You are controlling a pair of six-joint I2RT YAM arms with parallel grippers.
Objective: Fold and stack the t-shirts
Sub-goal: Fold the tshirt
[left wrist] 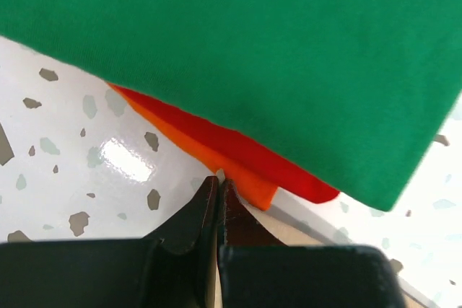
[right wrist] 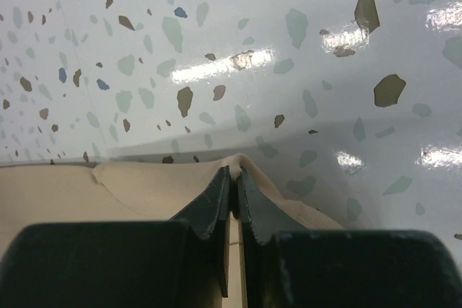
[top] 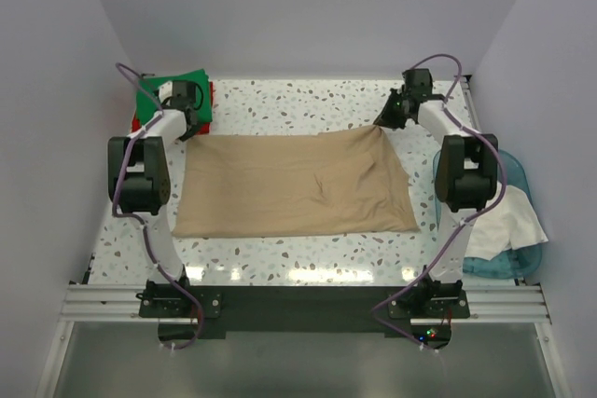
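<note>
Far corners pinched: the left gripper (left wrist: 219, 182) and right gripper (right wrist: 233, 174) are clamped on the tan t-shirt (top: 298, 184).
They should lift evenly and come near together for a square fold.

Open tabletop (top: 298, 104) beyond tan t-shirt (top: 298, 184); folded stack (top: 152, 92) in far-left corner.

Robotics lab cell: white walls (top: 280, 6) are enclosing a speckled terrazzo table (top: 308, 100), and an aluminium rail (top: 103, 303) at the near edge is carrying two cabled arms (top: 140, 179).
</note>
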